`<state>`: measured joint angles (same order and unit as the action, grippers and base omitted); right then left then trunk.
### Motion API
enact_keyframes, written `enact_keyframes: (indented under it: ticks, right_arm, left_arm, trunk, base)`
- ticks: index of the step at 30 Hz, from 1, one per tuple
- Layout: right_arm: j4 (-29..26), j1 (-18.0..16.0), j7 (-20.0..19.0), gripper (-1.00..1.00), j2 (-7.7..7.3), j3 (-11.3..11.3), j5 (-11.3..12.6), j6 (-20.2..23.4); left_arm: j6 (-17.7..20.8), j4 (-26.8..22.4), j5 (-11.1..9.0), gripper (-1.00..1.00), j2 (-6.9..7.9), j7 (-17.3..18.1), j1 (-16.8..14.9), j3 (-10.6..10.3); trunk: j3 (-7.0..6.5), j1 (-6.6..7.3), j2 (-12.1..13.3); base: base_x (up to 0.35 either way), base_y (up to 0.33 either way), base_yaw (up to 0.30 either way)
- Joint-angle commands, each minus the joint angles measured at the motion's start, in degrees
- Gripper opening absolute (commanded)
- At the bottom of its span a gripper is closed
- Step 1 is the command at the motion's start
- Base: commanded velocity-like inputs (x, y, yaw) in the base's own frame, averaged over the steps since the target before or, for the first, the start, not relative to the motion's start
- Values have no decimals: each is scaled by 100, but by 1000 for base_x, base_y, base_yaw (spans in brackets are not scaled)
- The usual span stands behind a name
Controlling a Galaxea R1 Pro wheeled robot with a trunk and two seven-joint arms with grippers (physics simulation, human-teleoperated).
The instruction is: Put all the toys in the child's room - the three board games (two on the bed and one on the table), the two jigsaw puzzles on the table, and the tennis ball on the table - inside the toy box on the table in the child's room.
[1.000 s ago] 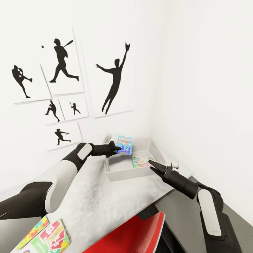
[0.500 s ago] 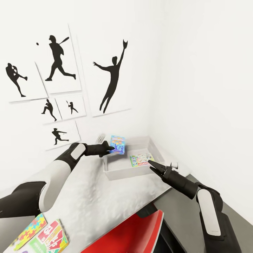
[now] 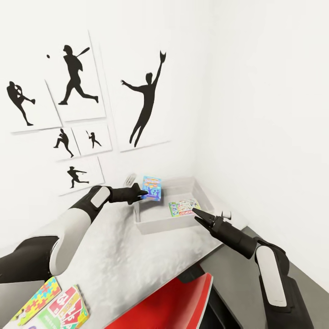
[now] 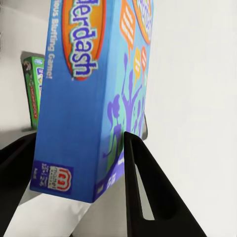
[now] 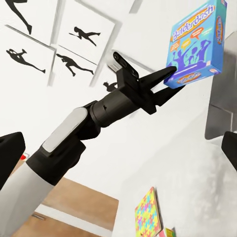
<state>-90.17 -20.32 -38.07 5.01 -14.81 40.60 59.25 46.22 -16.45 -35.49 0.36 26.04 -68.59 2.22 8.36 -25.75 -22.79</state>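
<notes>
Puzzle [image 3: 35,300] and Skip-Bo box [image 3: 68,307] lie flat on the table [image 3: 128,256], well apart from the bin [image 3: 160,220]. Right gripper [image 3: 197,213] hovers open just beside the bin. Left gripper [image 3: 145,193] pinches the blue game [image 3: 151,188] upright over the bin, above a green game [image 3: 183,207] inside.

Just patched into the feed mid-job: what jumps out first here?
The left gripper holds a blue Balderdash board game upright over the far-left corner of the grey toy box, where a green game box already lies flat. The right gripper hovers at the bin's near right rim. On the wall behind hang black baseball silhouettes.
</notes>
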Motion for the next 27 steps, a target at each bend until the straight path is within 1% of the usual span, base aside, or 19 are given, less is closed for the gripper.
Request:
enact_keyframes:
  ticks: [1, 27]
  right_arm:
    - [-1, -9, -43, 100, 4, -17, -35, 31]
    - [-1, -7, -43, 100, 7, -13, -35, 43]
  left_arm:
    - [35, -1, 7, -100, 0, 13, -6, 25]
    - [56, 1, -12, -100, -13, 20, -6, 39]
  trunk:
    - [19, -3, -13]
    - [258, -3, -13]
  base:
    - [0, 0, 0]
    - [0, 0, 0]
